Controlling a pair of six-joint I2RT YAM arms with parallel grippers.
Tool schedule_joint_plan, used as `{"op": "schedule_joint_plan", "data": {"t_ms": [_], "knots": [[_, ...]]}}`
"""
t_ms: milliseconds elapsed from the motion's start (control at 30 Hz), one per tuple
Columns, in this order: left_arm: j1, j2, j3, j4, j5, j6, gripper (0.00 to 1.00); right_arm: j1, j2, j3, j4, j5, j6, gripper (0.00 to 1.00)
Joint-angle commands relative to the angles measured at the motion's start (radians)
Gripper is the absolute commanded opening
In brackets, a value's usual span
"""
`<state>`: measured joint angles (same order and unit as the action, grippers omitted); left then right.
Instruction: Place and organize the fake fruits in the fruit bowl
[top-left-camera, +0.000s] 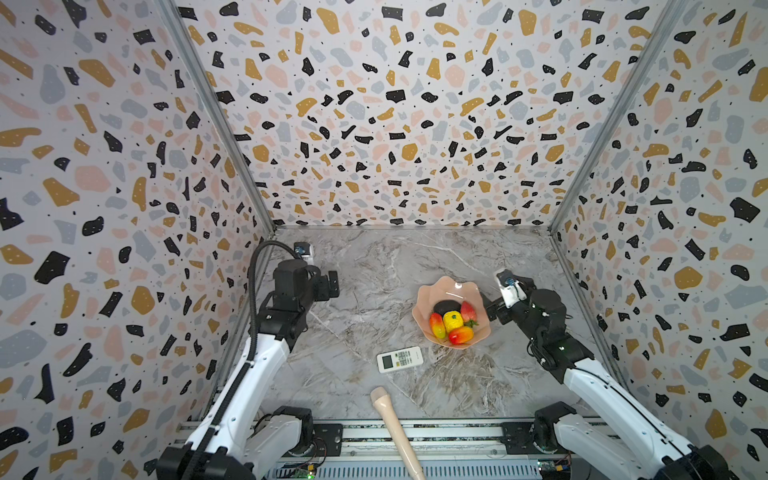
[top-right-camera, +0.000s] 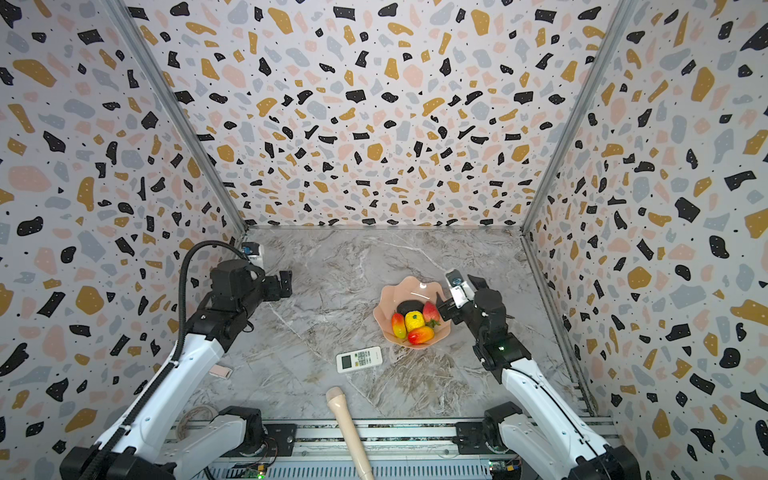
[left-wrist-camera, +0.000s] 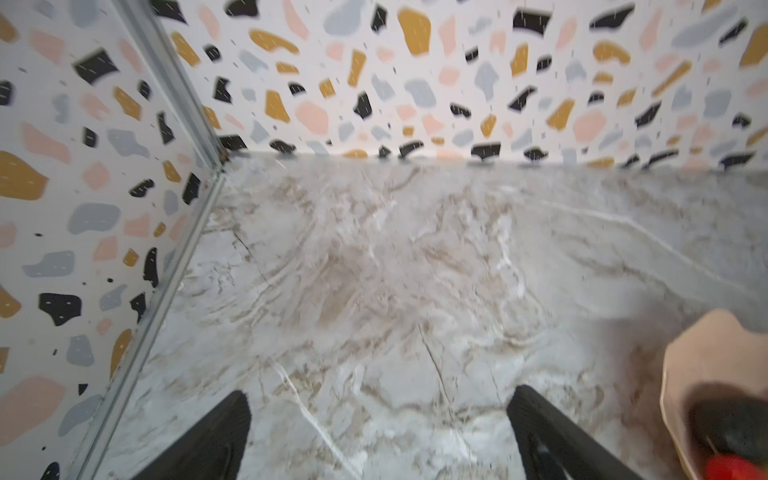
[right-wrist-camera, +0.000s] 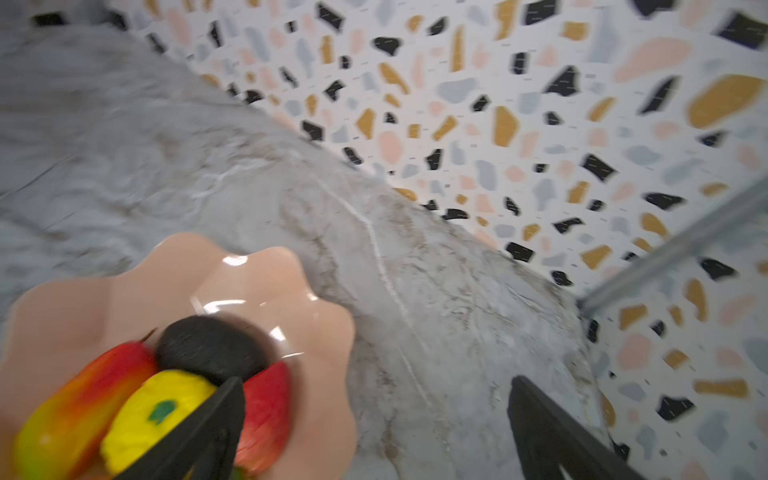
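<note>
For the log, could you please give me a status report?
Left gripper and right gripper open, empty. Five fake fruits in the fruit bowl. Remote and beige stick lie outside it.

The left arm (top-left-camera: 266, 353) is bent upward at the elbow, and the left hand (left-wrist-camera: 380, 397) is held above the surface (left-wrist-camera: 415, 270), jaws spread wide with nothing between them. The right arm (top-left-camera: 602, 395) is stretched forward, and the right hand (right-wrist-camera: 376, 381) is turned inward, jaws parted wide and empty.
</note>
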<state>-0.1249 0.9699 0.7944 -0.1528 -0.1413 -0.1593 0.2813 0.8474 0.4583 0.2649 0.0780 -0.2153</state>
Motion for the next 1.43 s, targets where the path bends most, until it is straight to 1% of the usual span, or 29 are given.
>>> {"op": "schedule_joint_plan", "data": {"t_ms": [0,67,100,133,200,267,367,400,433,467,500,567,600,633,667,700,733,767,800,833,867,900,967,1033,1100,1167,1233,1267,1400], "knots": [[-0.001,-0.047,-0.170,0.340,-0.161,-0.048,1.00,-0.115,-0.024,-0.132,0.325,0.147,0.224,0.99],[-0.001,-0.068,-0.294,0.501,-0.216,0.000,1.00,-0.187,-0.013,-0.203,0.414,0.175,0.267,0.99],[-0.001,-0.072,-0.359,0.580,-0.255,0.021,0.99,-0.207,0.001,-0.239,0.463,0.209,0.277,0.99],[-0.001,-0.072,-0.414,0.649,-0.289,0.034,1.00,-0.217,0.019,-0.267,0.508,0.240,0.287,0.99],[-0.001,-0.054,-0.523,0.797,-0.364,0.045,0.99,-0.228,0.077,-0.319,0.613,0.264,0.279,0.99],[-0.001,-0.007,-0.581,0.890,-0.406,0.056,1.00,-0.228,0.152,-0.356,0.723,0.250,0.277,0.99],[0.001,0.091,-0.610,0.981,-0.425,0.086,1.00,-0.229,0.288,-0.398,0.906,0.187,0.289,0.99],[0.001,0.123,-0.615,1.012,-0.423,0.098,1.00,-0.229,0.341,-0.405,0.969,0.187,0.290,0.99],[0.001,0.165,-0.624,1.067,-0.421,0.109,1.00,-0.225,0.378,-0.400,1.001,0.188,0.304,0.99],[0.001,0.208,-0.634,1.137,-0.422,0.121,0.99,-0.231,0.406,-0.386,0.996,0.159,0.320,0.99],[0.001,0.233,-0.627,1.156,-0.422,0.133,1.00,-0.230,0.444,-0.380,1.021,0.159,0.319,0.99],[0.012,0.275,-0.557,1.059,-0.378,0.126,0.99,-0.226,0.552,-0.361,1.131,0.150,0.298,0.99],[0.013,0.299,-0.543,1.062,-0.359,0.136,1.00,-0.217,0.557,-0.330,1.087,0.141,0.287,0.99],[0.013,0.318,-0.518,1.037,-0.338,0.135,1.00,-0.208,0.553,-0.287,0.967,0.144,0.279,0.99],[0.013,0.335,-0.508,1.048,-0.320,0.124,1.00,-0.199,0.568,-0.258,0.926,0.148,0.274,0.99],[0.013,0.351,-0.530,1.123,-0.280,0.117,0.99,-0.191,0.585,-0.240,0.916,0.152,0.261,0.99],[0.011,0.394,-0.573,1.231,-0.248,0.138,1.00,-0.174,0.606,-0.218,0.887,0.152,0.242,0.99],[0.011,0.434,-0.614,1.350,-0.254,0.129,1.00,-0.160,0.624,-0.216,0.915,0.168,0.234,0.99],[0.011,0.448,-0.654,1.438,-0.261,0.131,1.00,-0.169,0.615,-0.225,0.922,0.150,0.238,0.99],[0.013,0.449,-0.653,1.433,-0.271,0.124,0.99,-0.179,0.619,-0.247,0.924,0.130,0.250,0.99],[0.013,0.434,-0.634,1.370,-0.270,0.123,1.00,-0.181,0.669,-0.286,1.096,0.137,0.236,0.99],[0.013,0.420,-0.622,1.324,-0.266,0.121,1.00,-0.176,0.679,-0.282,1.120,0.148,0.227,0.99],[0.013,0.438,-0.633,1.375,-0.271,0.122,1.00,-0.177,0.637,-0.263,0.992,0.138,0.241,0.99],[0.013,0.423,-0.626,1.338,-0.268,0.122,1.00,-0.173,0.642,-0.270,1.018,0.148,0.237,0.99],[0.013,0.429,-0.632,1.363,-0.270,0.123,1.00,-0.160,0.639,-0.270,1.016,0.162,0.229,0.99],[0.013,0.424,-0.630,1.349,-0.268,0.123,1.00,-0.160,0.642,-0.273,1.026,0.164,0.228,0.99],[0.013,0.425,-0.632,1.353,-0.269,0.123,1.00,-0.165,0.646,-0.256,0.995,0.145,0.235,0.99],[0.013,0.425,-0.632,1.352,-0.270,0.123,1.00,-0.179,0.651,-0.260,1.008,0.125,0.237,0.99],[0.013,0.425,-0.632,1.352,-0.270,0.122,1.00,-0.179,0.642,-0.265,1.013,0.126,0.235,0.99]]}}
